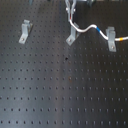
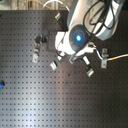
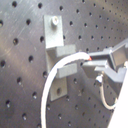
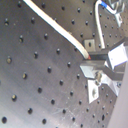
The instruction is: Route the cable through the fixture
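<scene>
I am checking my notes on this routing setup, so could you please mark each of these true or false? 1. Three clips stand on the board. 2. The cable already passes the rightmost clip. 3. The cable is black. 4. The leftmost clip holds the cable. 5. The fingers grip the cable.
1. True: in the first exterior view three clips stand in a row, left clip, middle clip and right clip.
2. True: the cable reaches the right clip and runs on past it.
3. False: it is white, with a blue band near the right clip.
4. False: the left clip stands bare, apart from the cable.
5. True: in the first wrist view the gripper is closed on the cable beside the middle clip.
</scene>
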Tool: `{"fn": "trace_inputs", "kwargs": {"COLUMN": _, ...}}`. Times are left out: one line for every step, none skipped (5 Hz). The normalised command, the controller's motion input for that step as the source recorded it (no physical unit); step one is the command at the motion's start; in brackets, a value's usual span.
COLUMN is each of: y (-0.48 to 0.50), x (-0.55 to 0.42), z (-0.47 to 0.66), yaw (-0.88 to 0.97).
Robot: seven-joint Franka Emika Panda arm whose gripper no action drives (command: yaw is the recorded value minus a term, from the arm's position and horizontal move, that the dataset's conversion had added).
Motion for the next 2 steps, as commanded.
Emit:
{"fn": "trace_inputs", "kwargs": {"y": -0.017, "x": 0.002, "z": 0.35, "yaw": 0.0}}
{"fn": "trace_inputs", "kwargs": {"y": -0.098, "x": -0.086, "z": 0.32, "yaw": -0.29}}
